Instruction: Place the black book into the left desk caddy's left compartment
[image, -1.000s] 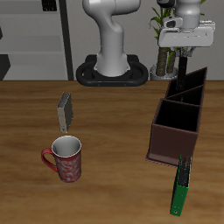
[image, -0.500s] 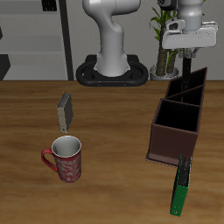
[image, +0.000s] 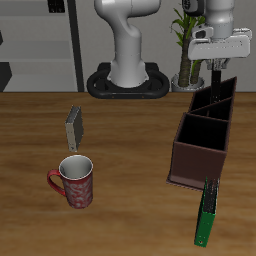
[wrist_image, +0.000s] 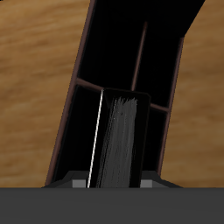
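Note:
My gripper (image: 215, 66) is shut on the black book (image: 214, 84), which hangs upright from the fingers. It is held just above the left desk caddy (image: 222, 97), a reddish-brown open-top box on the right side of the table. In the wrist view the black book (wrist_image: 122, 144) shows edge-on between the fingertips (wrist_image: 79, 183), with the caddy's dark compartments and inner divider (wrist_image: 140, 52) straight below it. The book's lower edge is close over the caddy's rim; I cannot tell which compartment it is over.
The reddish-brown caddy (image: 198, 150) stands on the right side of the table. A green book (image: 207, 212) leans near the table's front edge. A grey book (image: 74, 126) and a red mug (image: 75, 183) stand mid-table. A plant (image: 188, 50) is behind the caddy.
My gripper has shifted sideways with the black book, away from the robot's base and a little farther over the caddy. Nothing else has moved.

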